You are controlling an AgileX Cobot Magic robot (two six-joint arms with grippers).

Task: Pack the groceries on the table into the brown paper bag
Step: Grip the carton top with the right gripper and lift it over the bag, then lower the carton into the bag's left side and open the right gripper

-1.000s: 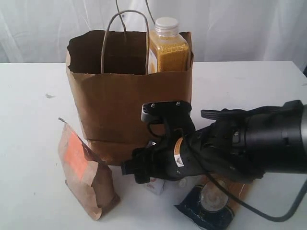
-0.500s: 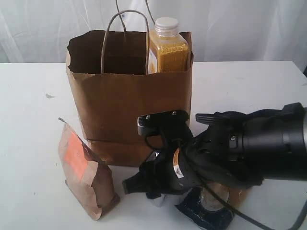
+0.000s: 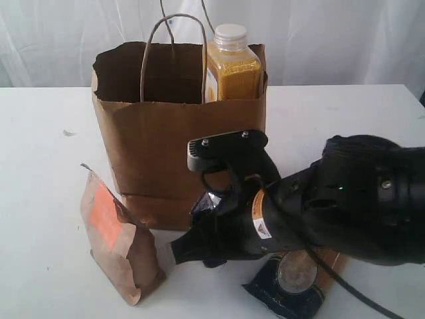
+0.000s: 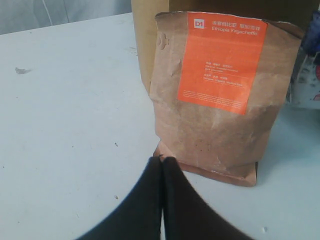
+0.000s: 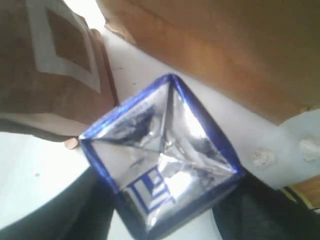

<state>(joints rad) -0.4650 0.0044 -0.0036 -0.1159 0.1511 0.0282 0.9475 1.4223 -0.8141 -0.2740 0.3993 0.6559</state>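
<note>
The paper bag (image 3: 179,143) is seen standing upright and open in the middle of the white tabletop (image 3: 46,199), with its loop handles raised. The juice bottle (image 3: 231,63) is lodged upright inside it, in the corner on the right of the exterior view, and its white cap is shown above the rim. The pouch (image 3: 118,236) with the orange label is stood on the tabletop near the bag's front left corner. A dark blue package with a round clear window is glimpsed under the right arm, partly hidden.

The right pincer (image 5: 167,192) is closed partway on the carton (image 5: 160,145). In the right wrist view this blue-and-white carton, with its folded silver top, is flanked by the dark fingers (image 5: 92,210), which are pressed against opposite sides. The carton is found just beside the bag's lower wall. Whether it is raised off the tabletop cannot be told.

The left pincer (image 4: 161,172) is shut tight on nothing, its two fingers laid flat together. It is pointed at the foot of the pouch, well above the tabletop. Whether the tips touch the pouch cannot be told.
</note>
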